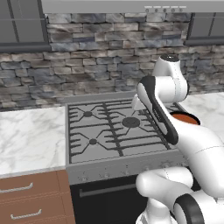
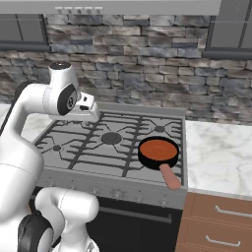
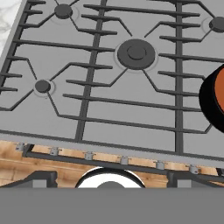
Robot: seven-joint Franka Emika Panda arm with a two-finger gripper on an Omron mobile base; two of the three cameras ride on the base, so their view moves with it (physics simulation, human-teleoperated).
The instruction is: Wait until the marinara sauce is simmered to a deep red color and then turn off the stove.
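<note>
The marinara sauce point(image 2: 157, 148) is an orange-red disc in a small black skillet point(image 2: 143, 156) on the front right burner of the grey stove point(image 2: 93, 147). The skillet's handle point(image 2: 170, 178) points toward the front edge. Behind my arm in the left base view, a sliver of sauce point(image 1: 187, 118) shows. My gripper point(image 2: 92, 114) hangs above the stove's rear left part, well left of the skillet. In the hand view its fingertips point(image 3: 39, 178) stand far apart, open and holding nothing, above the stove point(image 3: 109, 111). The sauce point(image 3: 221, 87) sits at that view's right edge.
A row of small knobs point(image 2: 93, 190) point(image 3: 124, 161) runs along the stove's front panel above the black oven door point(image 1: 105, 201). Marble counters flank the stove at left point(image 1: 30, 140) and right point(image 2: 221, 152), with wooden drawers point(image 2: 216, 221) below. A stone wall stands behind.
</note>
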